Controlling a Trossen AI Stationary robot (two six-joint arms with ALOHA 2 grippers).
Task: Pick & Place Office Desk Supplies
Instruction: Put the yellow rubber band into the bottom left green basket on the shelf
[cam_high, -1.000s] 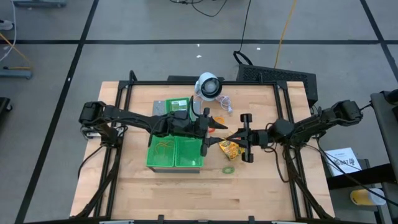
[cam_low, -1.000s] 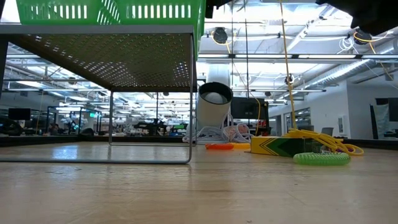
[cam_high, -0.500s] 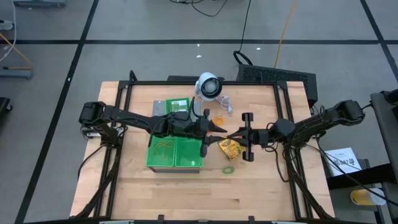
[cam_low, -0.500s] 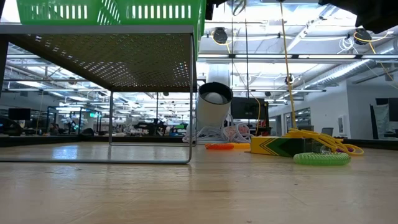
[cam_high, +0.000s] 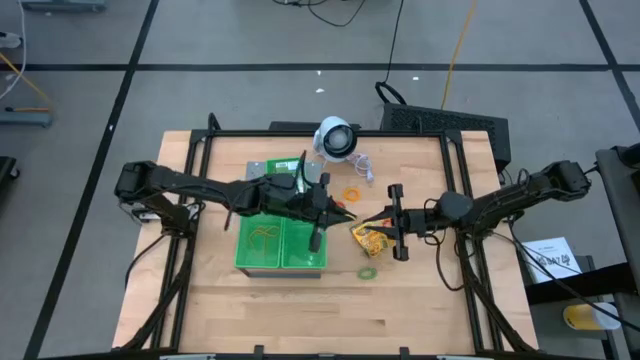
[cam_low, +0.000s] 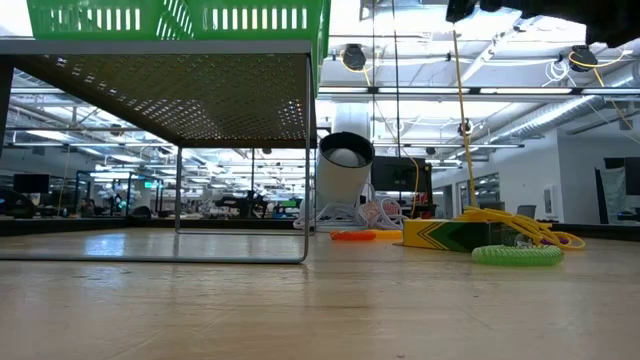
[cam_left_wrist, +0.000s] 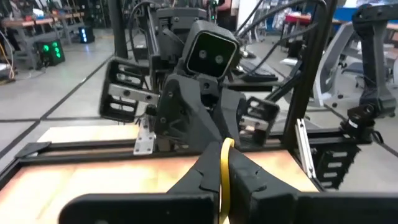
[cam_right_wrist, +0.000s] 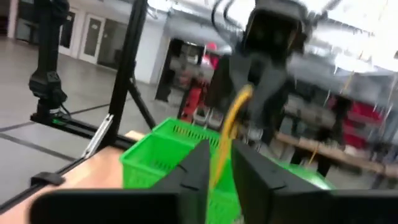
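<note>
Left tool (cam_left_wrist: 224, 177): closed on a yellow rubber band (cam_left_wrist: 223, 163); the band runs between the two fingers as a thin taut strip. From above, this tool (cam_high: 338, 209) sits just off the right edge of the green tray (cam_high: 262, 258).

Right tool (cam_right_wrist: 217, 163): jaws slightly parted around the other end of the same band (cam_right_wrist: 231, 121); whether they pinch it or merely frame it cannot be told. From above, this tool (cam_high: 372, 219) is a little further right of the tray, facing the left tool.

Band position: stretched in the air between the two tools, right of the tray, above the bench (cam_high: 420, 300).

Other supplies: a crayon box (cam_high: 368, 237) with yellow loops over it lies right of the tray beneath the right tool. A green band (cam_high: 368, 272) lies nearer the front edge. An orange band (cam_high: 351, 193) lies towards the white round device (cam_high: 336, 137).

Handling, rubber band: judged very light, soft and elastic. It will likely spring back when one end is freed and may cling to a finger. Hold a single strand deep between the pads.

Handling, crayon box: judged light and stiff-sided cardboard. Take it across the narrow faces, clear of the loops draped on it.
</note>
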